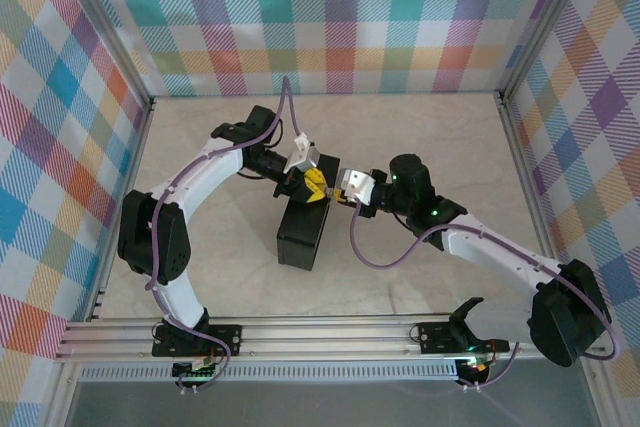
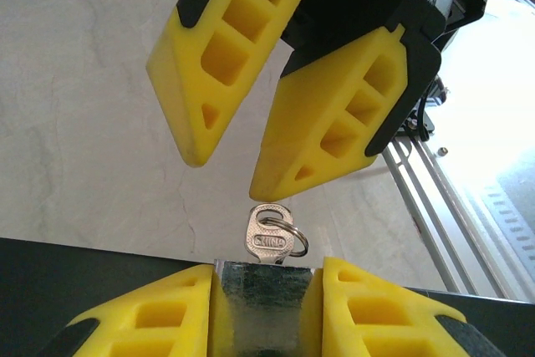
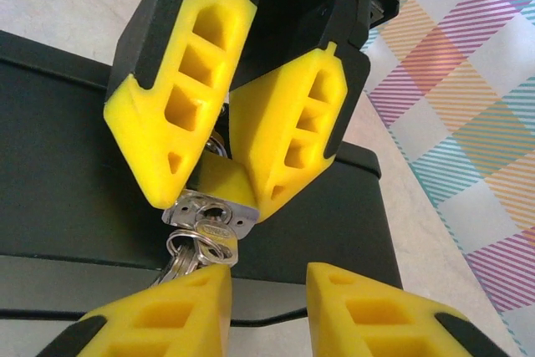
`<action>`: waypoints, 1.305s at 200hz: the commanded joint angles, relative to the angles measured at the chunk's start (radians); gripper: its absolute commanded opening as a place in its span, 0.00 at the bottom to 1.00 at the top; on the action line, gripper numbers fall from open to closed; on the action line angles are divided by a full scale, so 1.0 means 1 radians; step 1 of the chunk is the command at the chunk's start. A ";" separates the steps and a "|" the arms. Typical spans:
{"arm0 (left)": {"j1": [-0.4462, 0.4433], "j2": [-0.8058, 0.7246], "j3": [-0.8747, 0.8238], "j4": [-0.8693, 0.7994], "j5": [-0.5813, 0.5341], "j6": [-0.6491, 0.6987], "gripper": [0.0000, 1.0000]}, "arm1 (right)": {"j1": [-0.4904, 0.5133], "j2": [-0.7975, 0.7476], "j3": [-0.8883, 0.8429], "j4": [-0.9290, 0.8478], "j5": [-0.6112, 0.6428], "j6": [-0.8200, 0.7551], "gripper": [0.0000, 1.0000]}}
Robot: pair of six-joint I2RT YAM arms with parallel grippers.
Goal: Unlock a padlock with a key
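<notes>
Padlock (image 2: 264, 307), likely hard and slick, is pinched by the left fingers (image 2: 146, 319) over the black box (image 3: 67, 190); its key (image 2: 269, 240) juts out. Right fingers (image 2: 334, 135), slightly parted, should pinch the flat bow.

Table (image 1: 420, 137): pale marbled top, flat, with plaid walls on three sides.
On it: one dark rectangular box (image 1: 300, 237), sitting flat.
Box position: about mid-table, a bit left of centre, long side running roughly front to back.
Box finish: plain black sides, and the top face is dark from my right wrist cam.
Near edge: aluminium rail (image 1: 330, 332), with my two arm bases bolted on it, well apart.
</notes>
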State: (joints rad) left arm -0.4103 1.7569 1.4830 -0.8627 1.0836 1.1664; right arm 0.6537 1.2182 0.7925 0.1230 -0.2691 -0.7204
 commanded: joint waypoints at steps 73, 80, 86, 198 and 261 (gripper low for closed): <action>-0.007 -0.057 0.031 0.005 0.087 0.001 0.17 | 0.051 0.030 0.025 0.000 -0.012 -0.033 0.25; -0.007 -0.059 0.030 0.004 0.088 0.001 0.17 | 0.053 0.031 0.026 0.002 -0.012 -0.031 0.24; -0.007 -0.059 0.030 0.004 0.088 0.001 0.17 | 0.056 0.032 0.026 0.003 -0.012 -0.030 0.24; -0.030 -0.044 0.047 -0.030 0.100 0.022 0.16 | 0.090 0.048 0.118 -0.099 -0.067 0.004 0.07; -0.038 -0.059 0.053 -0.041 0.150 0.046 0.15 | 0.110 0.094 0.187 -0.151 -0.089 0.107 0.00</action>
State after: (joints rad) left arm -0.4114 1.7569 1.4845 -0.9234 1.0718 1.1820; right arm 0.7235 1.2800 0.9104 -0.0765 -0.2626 -0.7040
